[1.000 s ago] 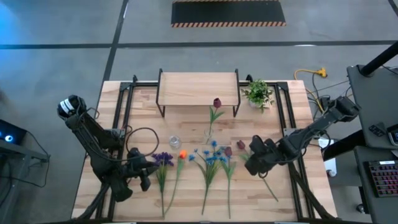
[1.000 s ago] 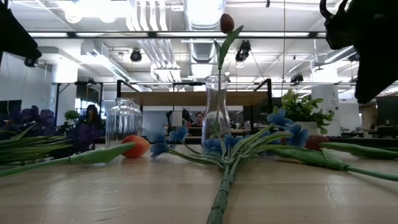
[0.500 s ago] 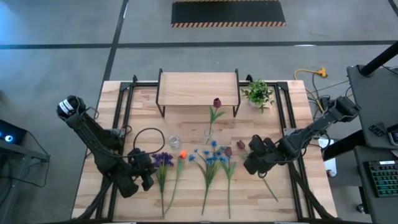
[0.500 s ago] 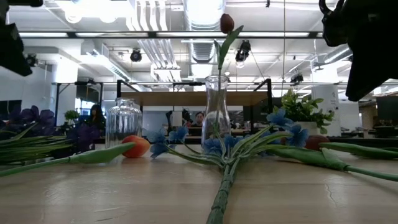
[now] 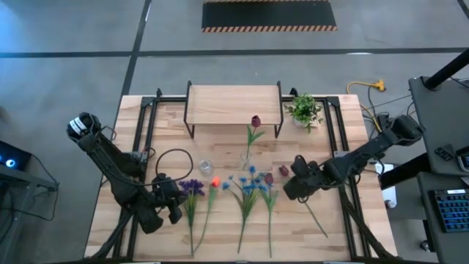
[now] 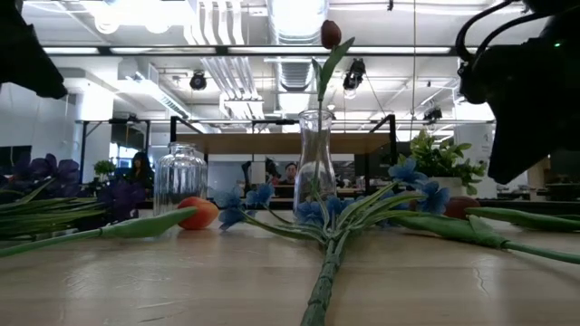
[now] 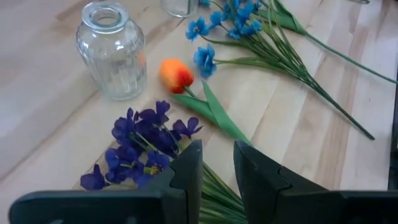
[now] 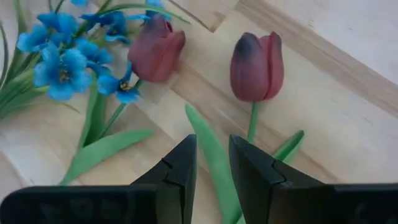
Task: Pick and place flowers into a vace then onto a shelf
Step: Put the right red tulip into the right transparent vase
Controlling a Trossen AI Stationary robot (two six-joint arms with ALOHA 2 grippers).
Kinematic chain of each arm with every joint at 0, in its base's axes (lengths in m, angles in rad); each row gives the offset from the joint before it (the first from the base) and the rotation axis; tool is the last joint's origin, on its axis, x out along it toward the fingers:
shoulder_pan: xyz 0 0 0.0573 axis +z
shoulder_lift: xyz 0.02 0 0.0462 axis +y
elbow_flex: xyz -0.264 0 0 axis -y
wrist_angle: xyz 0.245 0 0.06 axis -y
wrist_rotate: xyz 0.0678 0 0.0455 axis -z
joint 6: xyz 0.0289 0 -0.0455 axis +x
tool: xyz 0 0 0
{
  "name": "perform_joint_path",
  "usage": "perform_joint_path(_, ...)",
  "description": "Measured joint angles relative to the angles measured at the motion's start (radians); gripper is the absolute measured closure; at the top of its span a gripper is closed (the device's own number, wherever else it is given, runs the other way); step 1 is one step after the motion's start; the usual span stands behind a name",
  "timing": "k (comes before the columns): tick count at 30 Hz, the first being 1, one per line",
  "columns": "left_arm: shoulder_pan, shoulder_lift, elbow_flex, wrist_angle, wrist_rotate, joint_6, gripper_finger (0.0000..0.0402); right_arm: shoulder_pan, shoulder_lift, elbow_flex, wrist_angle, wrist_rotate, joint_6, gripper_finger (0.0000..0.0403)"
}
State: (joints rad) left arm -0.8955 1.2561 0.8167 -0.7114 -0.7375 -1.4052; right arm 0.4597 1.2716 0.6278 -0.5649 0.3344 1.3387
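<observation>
Over tulips (image 8: pixel 256 59), right gripper (image 5: pixel 291 187) moved closer

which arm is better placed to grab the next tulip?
Right. The right gripper hangs over the two loose dark red tulips, fingers slightly apart above a stem. The left gripper sits by the purple cluster.

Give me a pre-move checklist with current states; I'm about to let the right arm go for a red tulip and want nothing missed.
1. Right gripper over the dark red tulip stem: ok.
2. Fingers open enough for the stem: ok; the gap is narrow but wider than the stem.
3. Second tulip clear of the grasp: ok.
4. Tall vase upright, one tulip already in it: ok.
5. Left gripper away, over the purple flowers: ok.
</observation>
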Motion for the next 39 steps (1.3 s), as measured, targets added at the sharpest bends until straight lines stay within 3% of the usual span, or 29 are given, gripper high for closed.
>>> perform_joint_path(18,0.000,0.000,-0.005,-0.004,-0.015,0.006,0.0327,-0.119,0.005,-0.052,0.037,-0.109,-0.049,0.0326)
perform_joint_path(28,0.000,0.000,-0.005,-0.005,-0.031,0.008,0.0327,-0.140,0.084,-0.060,0.060,-0.153,-0.066,0.0320)
perform_joint_path(34,0.000,0.000,-0.004,-0.003,-0.031,0.006,0.0327,-0.140,0.119,-0.060,0.065,-0.152,-0.059,0.0336)
perform_joint_path(39,0.000,0.000,-0.004,-0.004,-0.031,0.005,0.0327,-0.139,0.120,-0.060,0.058,-0.148,-0.082,0.0373)
